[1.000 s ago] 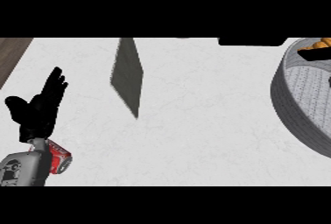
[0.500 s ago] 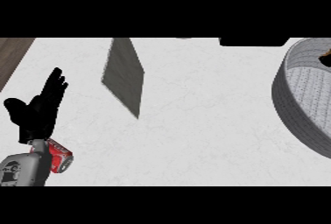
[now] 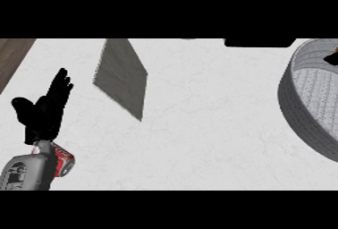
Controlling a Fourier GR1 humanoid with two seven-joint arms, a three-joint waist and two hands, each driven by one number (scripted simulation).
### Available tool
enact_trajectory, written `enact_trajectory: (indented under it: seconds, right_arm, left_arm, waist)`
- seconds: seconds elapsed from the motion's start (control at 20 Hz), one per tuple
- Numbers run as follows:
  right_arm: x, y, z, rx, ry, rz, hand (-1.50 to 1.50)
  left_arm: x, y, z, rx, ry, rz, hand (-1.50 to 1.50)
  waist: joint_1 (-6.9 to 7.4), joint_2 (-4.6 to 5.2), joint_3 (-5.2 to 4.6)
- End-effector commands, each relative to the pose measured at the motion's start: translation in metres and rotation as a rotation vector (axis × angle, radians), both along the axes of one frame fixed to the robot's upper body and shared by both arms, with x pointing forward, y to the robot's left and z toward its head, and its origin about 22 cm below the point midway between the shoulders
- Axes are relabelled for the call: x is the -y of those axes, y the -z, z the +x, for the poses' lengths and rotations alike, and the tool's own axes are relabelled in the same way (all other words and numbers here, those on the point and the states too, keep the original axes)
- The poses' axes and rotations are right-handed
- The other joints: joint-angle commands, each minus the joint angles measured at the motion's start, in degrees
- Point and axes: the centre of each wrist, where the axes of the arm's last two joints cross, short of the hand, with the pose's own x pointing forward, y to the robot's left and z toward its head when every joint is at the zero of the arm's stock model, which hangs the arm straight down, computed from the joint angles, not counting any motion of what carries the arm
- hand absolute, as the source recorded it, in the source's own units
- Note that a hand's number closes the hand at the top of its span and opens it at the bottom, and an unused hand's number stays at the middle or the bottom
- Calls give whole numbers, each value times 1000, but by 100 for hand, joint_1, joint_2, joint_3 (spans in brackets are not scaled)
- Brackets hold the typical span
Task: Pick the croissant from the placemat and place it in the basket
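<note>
Overhead, white counter (image 3: 198, 147), grey placemat (image 3: 122, 76).

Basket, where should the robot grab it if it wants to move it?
Probably take the basket by its rim, on the side facing the middle of the counter. The wall there stands upright and thin and the top is open, so fingers could go inside and the thumb outside, coming down from above. The rest of it runs out of view, so handles cannot be ruled out.
</note>
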Motion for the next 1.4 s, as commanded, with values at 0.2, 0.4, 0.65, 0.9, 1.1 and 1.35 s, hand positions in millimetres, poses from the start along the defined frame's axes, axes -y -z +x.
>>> enact_trajectory:
  seconds: [0.2, 0.4, 0.65, 0.9, 1.1, 1.35]
  right_arm:
    - [40, 8, -16, -161, 34, 92, 150]
    - [29, 37, -16, -123, 35, 87, 150]
    - [45, 22, -20, -136, 45, 70, 150]
    - [46, 51, -29, -207, 61, 38, 150]
    - [38, 38, -19, -210, 90, 31, 150]
    - [62, 44, -36, -250, 62, 55, 150]
  left_arm:
    - [-12, -9, 2, -2, 5, 7, 0]
    - [0, 12, 2, 10, 2, 3, 0]
    - [-1, -7, 12, 11, 8, -8, 0]
    - [-4, -4, 8, 1, 2, 6, 0]
    - [-4, -9, -7, 4, 28, -17, 0]
    - [2, 15, -9, -4, -4, 1, 0]
  waist:
    - [42, 18, 6]
    - [22, 23, 5]
    - [47, 34, 7]
    - [23, 21, 5]
    - [106, 22, 8]
    - [24, 14, 6]
